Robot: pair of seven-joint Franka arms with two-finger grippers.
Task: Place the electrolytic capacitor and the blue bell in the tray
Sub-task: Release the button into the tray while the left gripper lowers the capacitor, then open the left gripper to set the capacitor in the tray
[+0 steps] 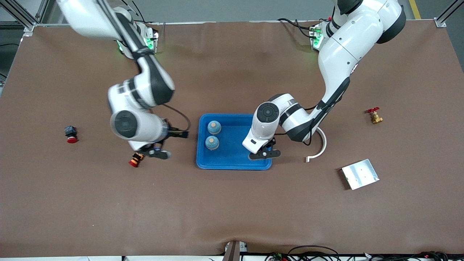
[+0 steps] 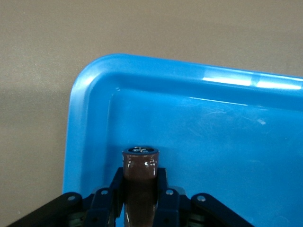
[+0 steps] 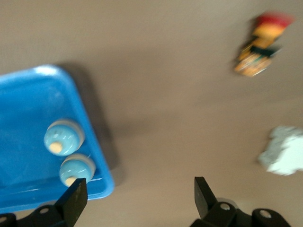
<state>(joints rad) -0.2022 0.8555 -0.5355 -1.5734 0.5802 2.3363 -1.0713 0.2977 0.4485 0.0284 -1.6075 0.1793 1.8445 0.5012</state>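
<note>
The blue tray (image 1: 232,166) lies mid-table. Two blue bells with tan knobs stand in it, one (image 1: 214,127) farther from the front camera than the other (image 1: 212,142), both at the tray's end toward the right arm. My left gripper (image 1: 265,154) hangs over the tray's corner toward the left arm, shut on the electrolytic capacitor (image 2: 140,163), a brown cylinder held low over the tray floor (image 2: 213,142). My right gripper (image 1: 158,153) is open and empty over bare table beside the tray (image 3: 102,182); the right wrist view shows both bells (image 3: 64,137) (image 3: 76,170).
A red-and-orange push button (image 1: 136,159) lies by the right gripper, and a black-and-red button (image 1: 70,134) toward the right arm's end. Toward the left arm's end are a white curved piece (image 1: 319,146), a metal plate (image 1: 360,174) and a brass valve (image 1: 374,116).
</note>
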